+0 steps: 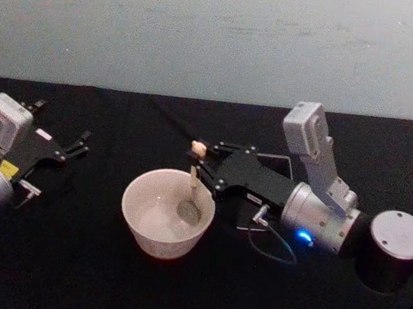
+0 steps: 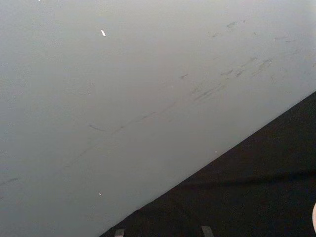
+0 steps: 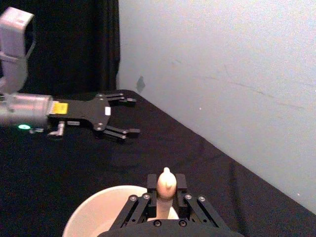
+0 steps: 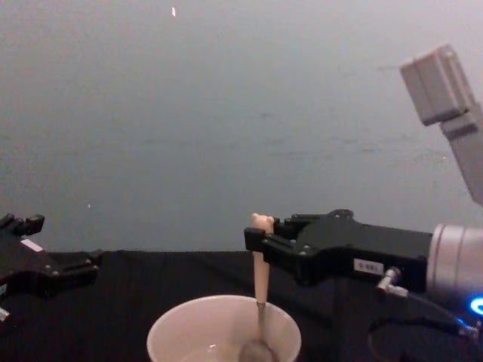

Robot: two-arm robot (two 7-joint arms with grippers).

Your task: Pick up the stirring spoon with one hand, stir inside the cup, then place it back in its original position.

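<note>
Closest to us sat the cup (image 1: 167, 243), cream-pink and wide, on the black table (image 1: 82, 275) near the middle of the head view. We saw the stirring spoon (image 1: 192, 191) standing nearly upright in it: metal bowl down inside the cup, right of centre, beige handle rising above the rim and the bear head on top.

Right gripper (image 1: 199, 163) reached in from the right, level with the upper handle. Its black fingers were clamped on the spoon just under the bear head. Chest view gave the same reading: the gripper (image 4: 256, 237) held the handle (image 4: 261, 279) above the cup (image 4: 196, 320), and the spoon tip was low inside. We couldn't tell whether it touched the bottom. On the right wrist view, the bear head (image 3: 166, 182) poked up between the closed fingers, with the cup rim (image 3: 98, 212) below.

We caught part of the dark holder's rim (image 1: 279, 158) behind the right gripper body, right of the cup. Most of it was hidden.

Left gripper (image 1: 61, 122) was parked at the left side of the table, well apart from the cup, with its fingers spread and nothing in them. The right wrist view showed it likewise (image 3: 129, 116).

A pale wall (image 1: 208, 32) ran behind the table.
</note>
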